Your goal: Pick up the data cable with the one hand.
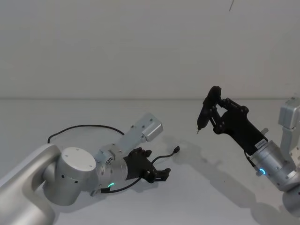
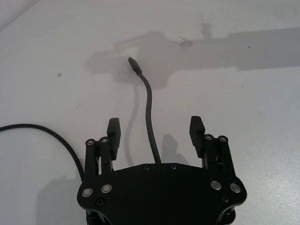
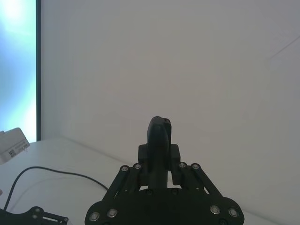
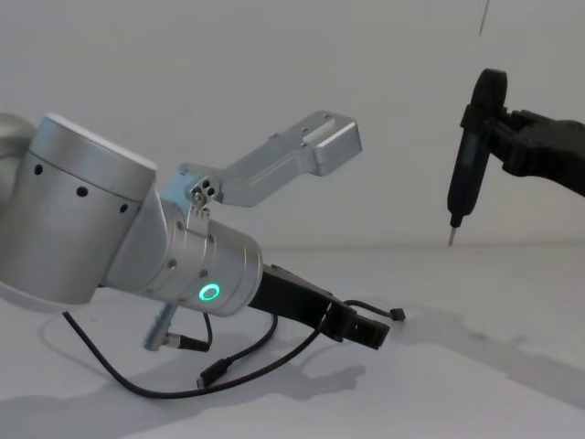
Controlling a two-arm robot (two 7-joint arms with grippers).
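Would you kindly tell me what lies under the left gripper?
The data cable passes beneath the left gripper, between its open fingers, plug end beyond them. Its course under the gripper's body is covered. The right gripper holds a black tool aloft.

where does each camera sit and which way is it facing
Head: up high, looking down at the table; both arms show.
Left wrist: behind the open left jaws, facing the cable on the table.
Right wrist: behind the right jaws, shut on a black tool, facing the wall.
Chest: low, looking across; left arm large.
Head and chest share cable and tool.
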